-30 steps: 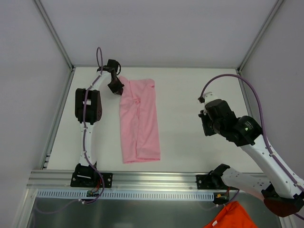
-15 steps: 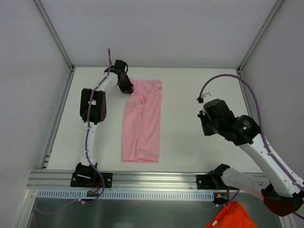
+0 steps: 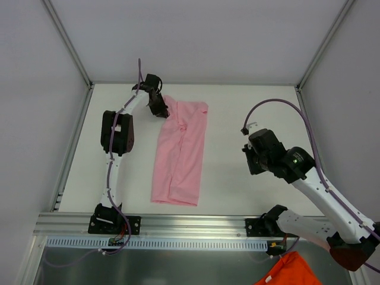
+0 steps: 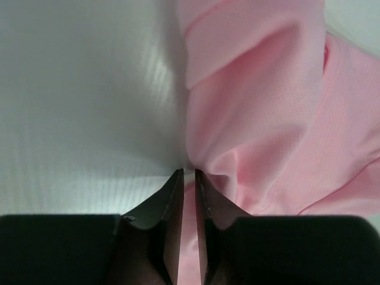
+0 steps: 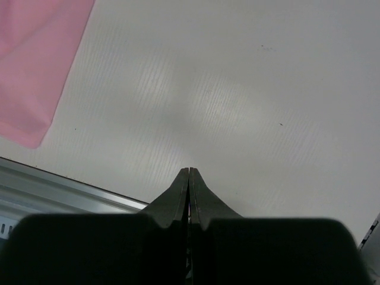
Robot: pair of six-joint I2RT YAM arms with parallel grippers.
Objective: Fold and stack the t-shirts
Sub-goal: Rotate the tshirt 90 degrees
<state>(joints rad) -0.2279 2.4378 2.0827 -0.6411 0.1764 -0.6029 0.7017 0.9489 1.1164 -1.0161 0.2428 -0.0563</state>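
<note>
Roughly, the job looks under half done. 1 pink t-shirt (image 3: pixel 179 155) lies on the white table (image 3: pixel 249 107), left of centre, as a long narrow strip running from the far edge toward the near rail (image 3: pixel 178 224). Its long sides appear folded in, so I judge the lengthwise fold made. The near end lies flat and fairly square, while the far end is wider and rumpled, with soft creases and a raised ridge of cloth in the left wrist view. The left gripper (image 3: pixel 159 108) sits at that far left corner, its tips at the shirt's edge; the jaws stand a narrow slit apart, with nothing visibly clamped between them and the fabric bunched just beyond and to the right of the tips. The right gripper (image 5: pixel 189 172) hangs over bare table well to the right of the shirt, its fingers pressed together on nothing; only the shirt's near corner shows at the edge of its view. What is left, as I judge it: smoothing the far end, folding the strip crosswise into a compact packet, and stacking. No stack shows on the table. An orange cloth (image 3: pixel 290 270) lies below the rail at the right; whether it is another shirt I cannot tell.
</note>
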